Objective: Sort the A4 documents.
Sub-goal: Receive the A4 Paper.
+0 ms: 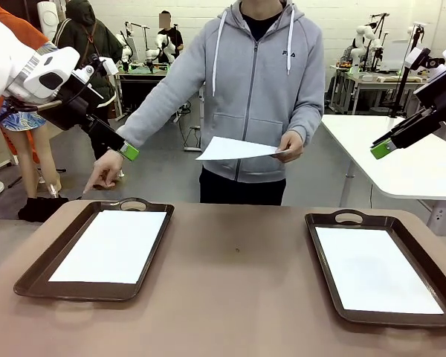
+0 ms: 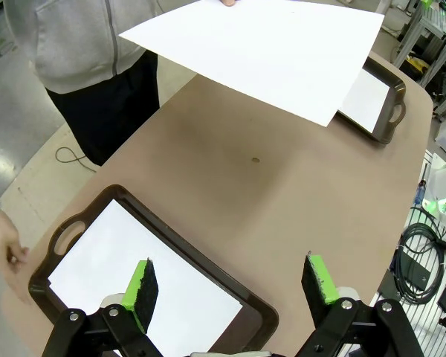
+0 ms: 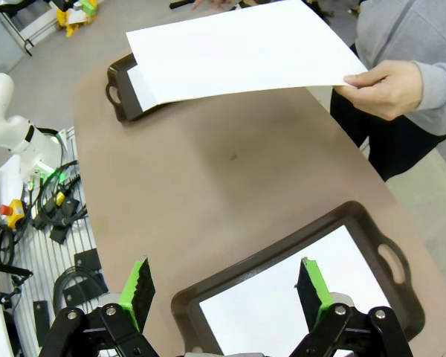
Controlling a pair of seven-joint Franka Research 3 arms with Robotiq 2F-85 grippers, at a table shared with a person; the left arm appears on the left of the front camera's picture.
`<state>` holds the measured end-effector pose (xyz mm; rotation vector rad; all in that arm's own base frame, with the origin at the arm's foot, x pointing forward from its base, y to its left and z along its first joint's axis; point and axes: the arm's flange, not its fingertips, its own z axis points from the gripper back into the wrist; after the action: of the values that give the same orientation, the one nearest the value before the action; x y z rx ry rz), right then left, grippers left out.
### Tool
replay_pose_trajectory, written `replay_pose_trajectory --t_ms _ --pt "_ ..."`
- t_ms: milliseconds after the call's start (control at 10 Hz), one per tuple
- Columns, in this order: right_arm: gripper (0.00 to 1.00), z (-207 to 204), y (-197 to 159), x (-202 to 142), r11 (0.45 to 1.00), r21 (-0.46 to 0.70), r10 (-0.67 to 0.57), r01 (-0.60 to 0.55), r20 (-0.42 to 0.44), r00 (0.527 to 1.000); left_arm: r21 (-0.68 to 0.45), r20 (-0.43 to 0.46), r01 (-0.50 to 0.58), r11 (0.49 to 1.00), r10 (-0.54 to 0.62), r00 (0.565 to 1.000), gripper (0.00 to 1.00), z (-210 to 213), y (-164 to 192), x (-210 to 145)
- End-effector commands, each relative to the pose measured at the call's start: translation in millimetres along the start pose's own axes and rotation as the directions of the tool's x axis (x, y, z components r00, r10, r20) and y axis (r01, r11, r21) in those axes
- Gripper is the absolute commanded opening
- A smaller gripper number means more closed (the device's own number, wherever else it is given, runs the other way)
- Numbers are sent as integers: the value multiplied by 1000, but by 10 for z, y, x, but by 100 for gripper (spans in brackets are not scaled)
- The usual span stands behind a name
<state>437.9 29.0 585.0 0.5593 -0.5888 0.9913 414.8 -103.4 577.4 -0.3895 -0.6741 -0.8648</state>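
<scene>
One A4 sheet [image 1: 234,149] is held level in the air by a person's hand [image 1: 290,145] at the far side of the table [image 1: 238,268], above its far edge. A second sheet [image 1: 111,245] lies flat in the left tray [image 1: 30,279], and a third sheet [image 1: 375,268] lies flat in the right tray [image 1: 323,279]. The person's other hand [image 1: 104,171] is pointed down just beyond the left tray's handle. The left gripper [image 2: 230,286] is raised above the left tray, its jaws spread wide and nothing gripped. The right gripper [image 3: 223,286] is raised above the right tray, likewise spread and empty.
</scene>
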Motion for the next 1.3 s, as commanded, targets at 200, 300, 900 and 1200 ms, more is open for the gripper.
replay_pose_trajectory --t_ms 200,300,900,1200 --pt "100 -7 -6 0 1000 12 0 0 12 1000 1 2 -1 1000 1 1000 100 10 2 -3" --pt "100 -7 -6 0 1000 12 0 0 12 1000 1 2 -1 1000 1 1000 100 10 2 -3" --pt "100 -7 -6 0 1000 12 0 0 12 1000 1 2 -1 1000 1 1000 100 10 2 -3" --pt "100 -7 -6 0 1000 12 0 0 12 1000 1 2 -1 1000 1 1000 100 10 2 -3"
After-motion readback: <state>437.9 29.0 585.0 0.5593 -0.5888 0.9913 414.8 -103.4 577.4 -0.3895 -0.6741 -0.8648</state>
